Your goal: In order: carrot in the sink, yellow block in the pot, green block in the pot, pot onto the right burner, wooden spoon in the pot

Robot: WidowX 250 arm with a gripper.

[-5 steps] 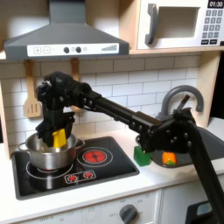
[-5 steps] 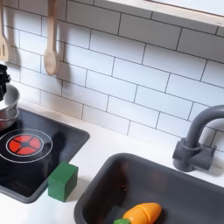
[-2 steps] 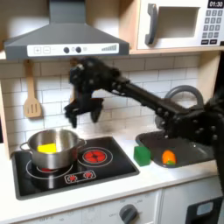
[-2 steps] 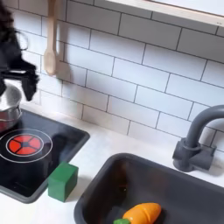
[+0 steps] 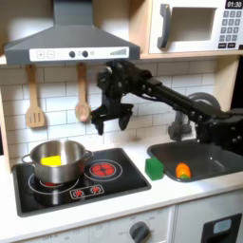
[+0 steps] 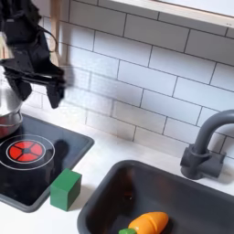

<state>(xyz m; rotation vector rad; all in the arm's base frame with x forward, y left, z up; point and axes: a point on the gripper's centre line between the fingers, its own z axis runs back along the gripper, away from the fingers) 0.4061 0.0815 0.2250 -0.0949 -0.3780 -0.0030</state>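
Note:
The carrot (image 5: pixel 182 171) (image 6: pixel 149 222) lies in the dark sink (image 5: pixel 211 157) (image 6: pixel 187 187). On the left burner stands the steel pot (image 5: pixel 57 164) (image 6: pixel 6 117), and the yellow block (image 5: pixel 51 159) rests inside it. The green block (image 5: pixel 154 168) (image 6: pixel 65 189) stands on the counter between stove and sink. My gripper (image 5: pixel 112 123) (image 6: pixel 37 90) hangs open and holds nothing, above the right burner (image 5: pixel 102 169) (image 6: pixel 26 149) and up-left of the green block. The wooden spoon (image 5: pixel 83 97) hangs on the tiled wall just left of the gripper in the first exterior view.
A slotted wooden spatula (image 5: pixel 35 101) hangs left of the spoon. The dark arched faucet (image 5: pixel 196 107) (image 6: pixel 205 146) rises behind the sink. A range hood (image 5: pixel 66 40) overhangs the stove and a microwave (image 5: pixel 195 26) sits high on the right.
My gripper rose out of the pot, leaving the yellow block inside, and swung right to hover open over the right burner. The green block and carrot stayed put.

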